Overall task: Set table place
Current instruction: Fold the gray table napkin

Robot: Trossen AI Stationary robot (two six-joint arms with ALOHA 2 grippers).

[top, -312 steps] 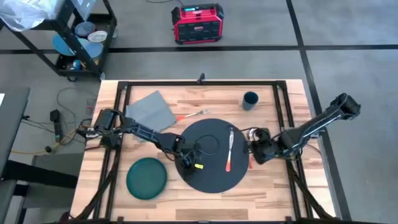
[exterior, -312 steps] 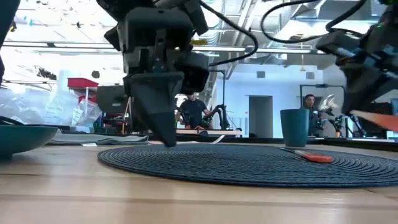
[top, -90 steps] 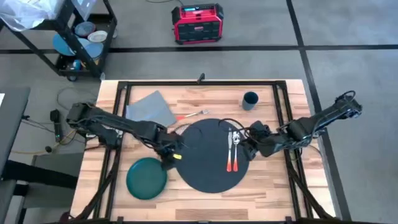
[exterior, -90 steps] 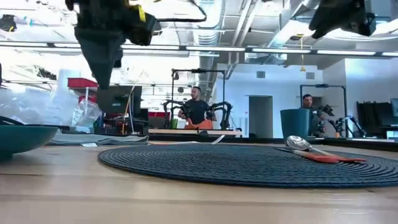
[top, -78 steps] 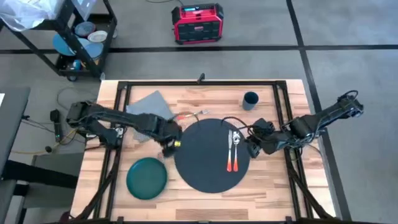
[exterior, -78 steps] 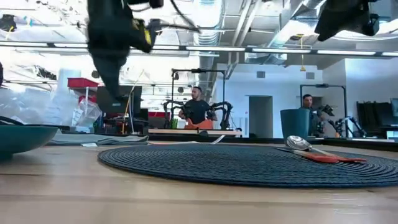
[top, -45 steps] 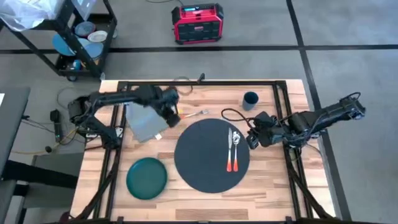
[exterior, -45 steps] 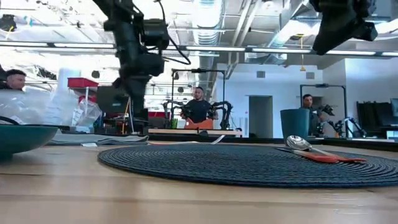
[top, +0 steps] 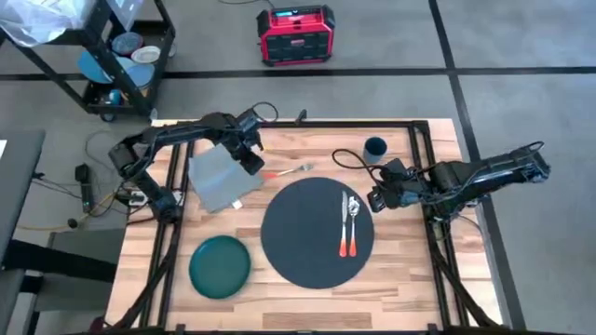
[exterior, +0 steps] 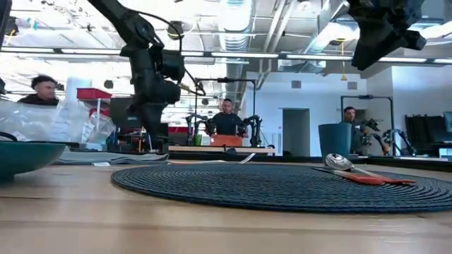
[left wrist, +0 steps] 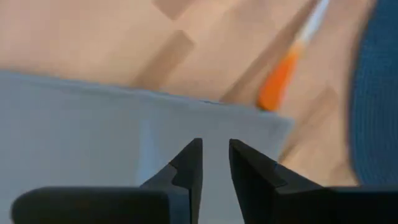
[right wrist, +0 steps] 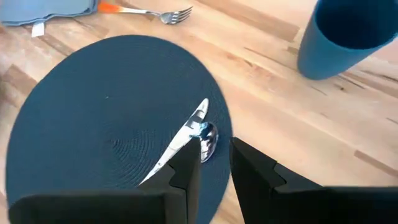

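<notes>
I have the left gripper (top: 253, 164) over the grey napkin (top: 216, 177) at ten o'clock on the table (top: 307, 296), fingers narrowly parted with nothing between them. The right gripper (top: 373, 199) hangs at three o'clock off the place mat (top: 298, 237) — fingers a little apart, empty. The mat lies mid-table, carrying a knife (top: 345, 226) and spoon (top: 354, 208) — the orange-handled fork (top: 287, 171) at its eleven o'clock, the green plate (top: 220, 267) at eight, the blue cup (top: 374, 148) at one.

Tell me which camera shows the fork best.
The right wrist view: the fork shows tines and orange handle clearly, beside the grey napkin. The high view shows it small; the left wrist view only a blurred orange handle; the low view barely shows it.
</notes>
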